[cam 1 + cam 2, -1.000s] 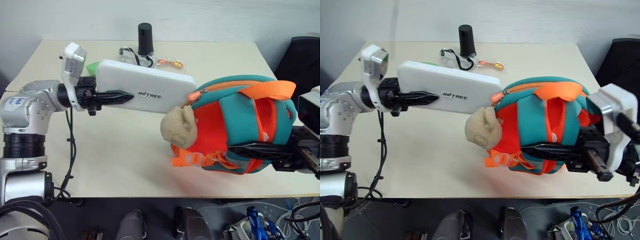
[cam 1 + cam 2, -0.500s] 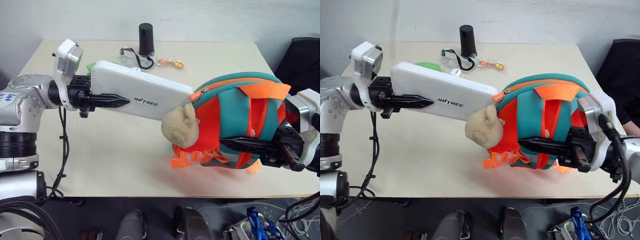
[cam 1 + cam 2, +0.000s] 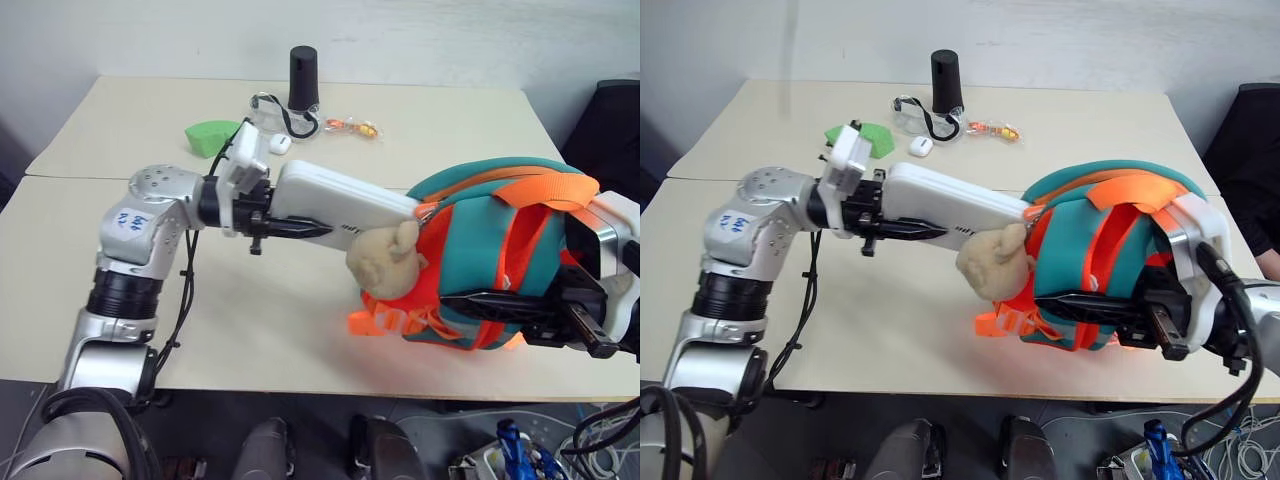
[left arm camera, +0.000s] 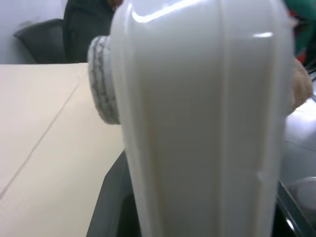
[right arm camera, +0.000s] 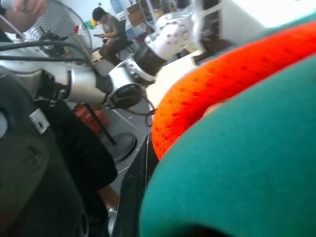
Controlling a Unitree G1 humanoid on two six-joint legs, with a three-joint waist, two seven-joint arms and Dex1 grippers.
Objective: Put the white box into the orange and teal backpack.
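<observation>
Left gripper (image 3: pixel 300 229): jaws closed partway on the near end of the white box (image 3: pixel 335 203), one black finger lying along its broad face; the box juts straight out past the fingertips.
Box handling: judged stiff and light, with a smooth, probably slippery plastic shell; a pinch across the flat faces at one end, as here, leaves the far end free to enter the bag.
Box look: long, flat, white, rounded corners, small grey lettering near the far end.
Box place: far end at the zip opening of the backpack (image 3: pixel 530 215), just above the tan plush bear (image 3: pixel 385 265); already just inside.
Backpack handling: judged soft and floppy, so the mouth needs holding open.
Backpack look: teal body, bright orange-red panels and trim, orange webbing straps.
Right gripper (image 3: pixel 1060 305): jaws shut tight on the backpack's lower side, holding it up off the table (image 3: pixel 100 290).
</observation>
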